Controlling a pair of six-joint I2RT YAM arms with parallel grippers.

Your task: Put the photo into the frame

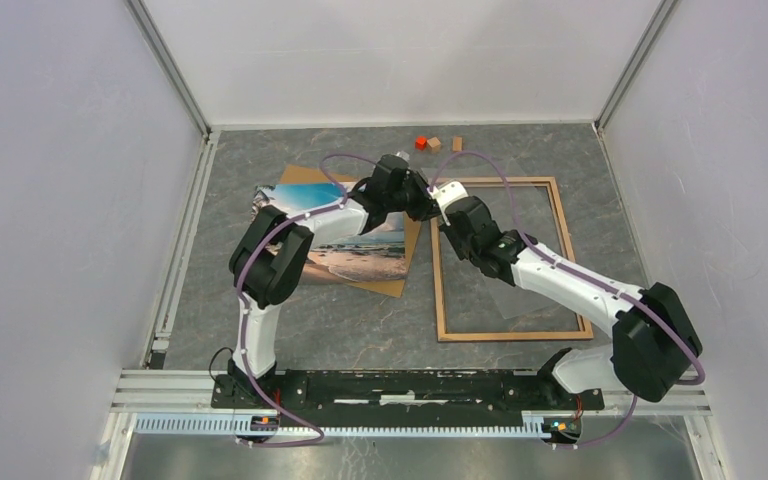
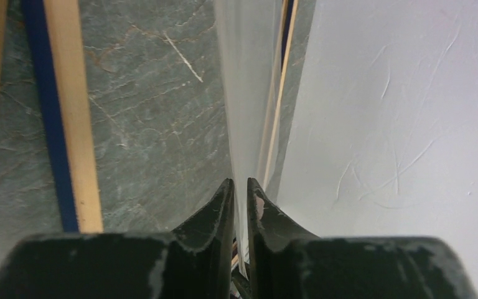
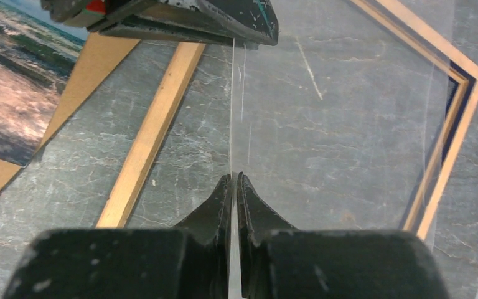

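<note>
The photo [image 1: 355, 255], a beach print, lies on a brown backing board [image 1: 397, 285] left of centre; it also shows in the right wrist view [image 3: 18, 81]. The frame [image 1: 565, 250] lies flat on the table to the right, light wood up, with a blue inner edge [image 2: 50, 124]. Both grippers meet over the frame's far-left corner area. My left gripper [image 2: 237, 180] is shut on the edge of a clear thin sheet [image 2: 249, 93]. My right gripper [image 3: 233, 175] is shut on the same clear sheet [image 3: 348, 112], held above the frame rail [image 3: 155, 124]. The left gripper's body [image 3: 180, 18] shows just ahead.
A red block [image 1: 421, 143] and two small wooden blocks [image 1: 434, 144] sit at the back edge of the grey table. White walls enclose the left, right and back. The arms' base rail [image 1: 410, 385] runs along the near edge.
</note>
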